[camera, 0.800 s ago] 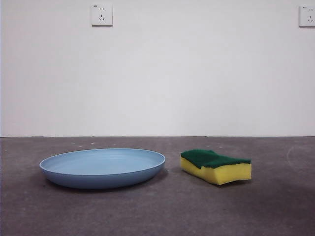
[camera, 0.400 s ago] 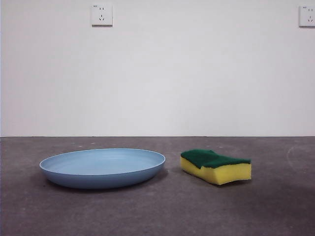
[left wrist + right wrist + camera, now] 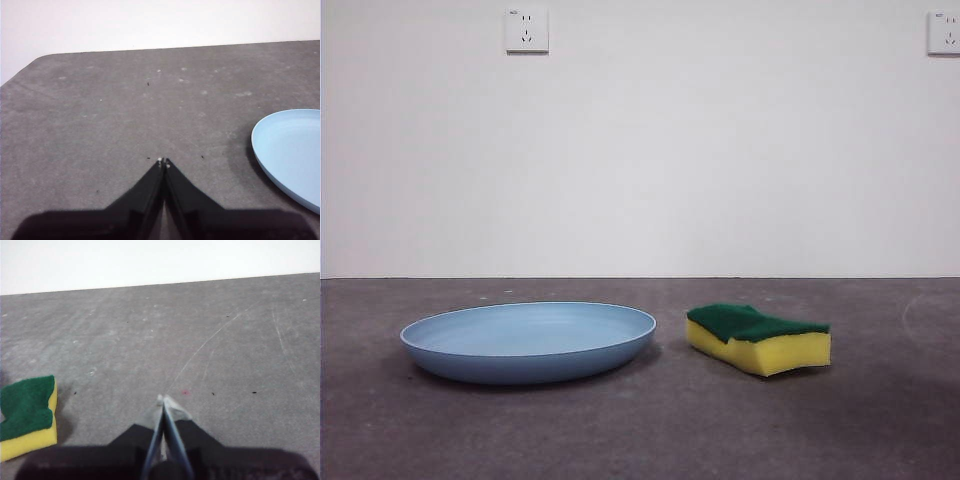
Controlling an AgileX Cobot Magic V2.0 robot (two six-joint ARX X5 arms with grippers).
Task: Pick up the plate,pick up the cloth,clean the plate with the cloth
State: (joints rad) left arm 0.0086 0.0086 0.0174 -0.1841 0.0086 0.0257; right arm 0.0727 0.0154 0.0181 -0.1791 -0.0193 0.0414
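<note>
On my screens, a shallow light-blue plate (image 3: 529, 341) rests flat on the grey table (image 3: 650, 430), just beside a yellow sponge cloth (image 3: 759, 339) topped in dark green. Left gripper (image 3: 163, 162) and right gripper (image 3: 163, 399) hover aside, jaws pressed together, empty.

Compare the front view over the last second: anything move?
No visible change. The plate and the cloth lie apart on the table as before. No arm has entered the front view.
</note>
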